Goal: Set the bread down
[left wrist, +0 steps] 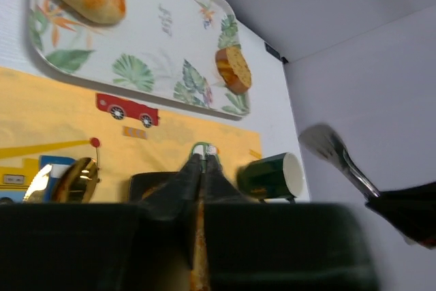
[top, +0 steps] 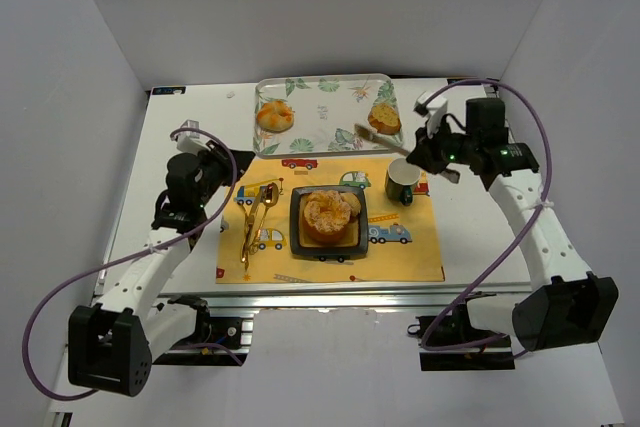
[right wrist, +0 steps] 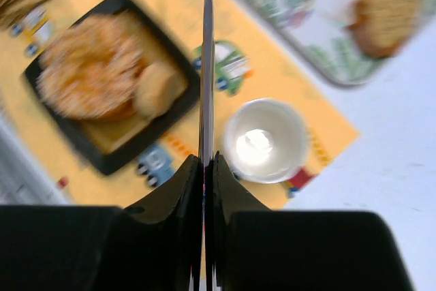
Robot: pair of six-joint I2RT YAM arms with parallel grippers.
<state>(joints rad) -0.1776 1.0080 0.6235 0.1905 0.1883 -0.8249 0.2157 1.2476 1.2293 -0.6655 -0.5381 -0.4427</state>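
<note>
Though near right hand (top: 424,153), bread (top: 384,119) on tray (top: 320,97).

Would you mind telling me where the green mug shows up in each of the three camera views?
Top external: green mug just right of centre.
Left wrist: mug low, right of centre, its opening facing right.
Right wrist: mug near centre, seen from above with its white inside showing, right of the silver utensil.
Shared landmark: floral tray, beyond the mug in every view.
</note>
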